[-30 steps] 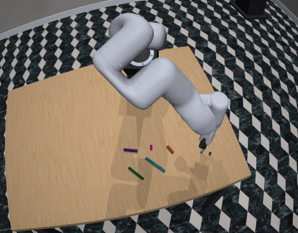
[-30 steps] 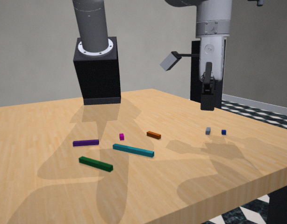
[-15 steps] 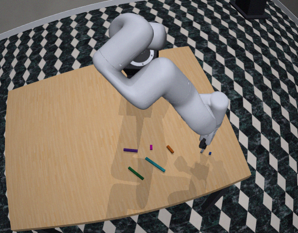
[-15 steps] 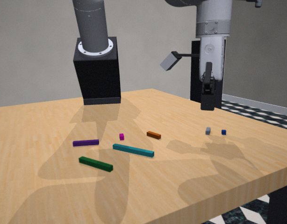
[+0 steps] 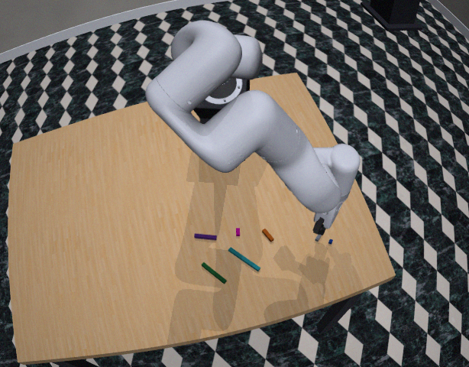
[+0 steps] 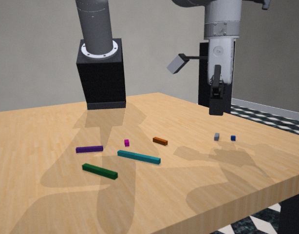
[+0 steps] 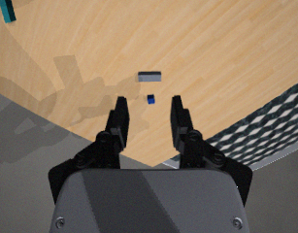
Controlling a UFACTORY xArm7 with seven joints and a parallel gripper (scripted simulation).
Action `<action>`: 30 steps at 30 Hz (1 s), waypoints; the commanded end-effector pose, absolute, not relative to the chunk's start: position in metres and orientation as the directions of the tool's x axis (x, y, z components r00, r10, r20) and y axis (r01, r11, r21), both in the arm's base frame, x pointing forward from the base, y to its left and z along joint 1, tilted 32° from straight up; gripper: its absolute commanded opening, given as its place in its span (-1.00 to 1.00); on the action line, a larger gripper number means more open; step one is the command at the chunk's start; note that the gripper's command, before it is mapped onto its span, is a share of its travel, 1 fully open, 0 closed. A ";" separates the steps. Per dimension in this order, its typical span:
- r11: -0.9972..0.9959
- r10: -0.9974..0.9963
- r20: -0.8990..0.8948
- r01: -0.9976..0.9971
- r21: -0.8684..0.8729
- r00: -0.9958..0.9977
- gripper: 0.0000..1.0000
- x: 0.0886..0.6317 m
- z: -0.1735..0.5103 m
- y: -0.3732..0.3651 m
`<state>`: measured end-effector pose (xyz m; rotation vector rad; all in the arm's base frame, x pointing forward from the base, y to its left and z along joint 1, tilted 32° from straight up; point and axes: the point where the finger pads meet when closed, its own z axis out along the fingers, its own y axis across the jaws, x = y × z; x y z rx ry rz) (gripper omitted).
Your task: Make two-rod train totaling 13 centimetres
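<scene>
My gripper (image 5: 318, 232) (image 6: 215, 114) (image 7: 149, 107) is partly open and empty, high above the grey rod. The grey rod (image 5: 318, 238) (image 6: 216, 136) (image 7: 149, 77) lies flat, partly hidden by the gripper in the top view. The small blue rod (image 5: 330, 241) (image 6: 233, 138) (image 7: 150, 99) lies beside it, apart. The turquoise rod (image 5: 244, 258) (image 6: 139, 157) (image 7: 7, 11) lies near the table's middle. The orange rod (image 5: 267, 234) (image 6: 159, 141), magenta rod (image 5: 237, 232) (image 6: 126, 142), purple rod (image 5: 205, 236) (image 6: 89, 148) and green rod (image 5: 214, 272) (image 6: 99, 171) lie around it. No two rods touch.
The wooden table (image 5: 88, 237) (image 6: 169, 196) (image 7: 105, 29) bears all the rods. Its right edge lies beyond the blue rod, and its front edge runs below the rods in the top view. The robot's black base (image 6: 102, 80) stands at the back.
</scene>
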<state>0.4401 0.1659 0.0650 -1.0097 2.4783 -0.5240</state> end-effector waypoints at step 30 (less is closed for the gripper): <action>0.666 -0.723 -0.232 -0.567 -0.484 -0.651 -0.05 0.454 0.044 0.163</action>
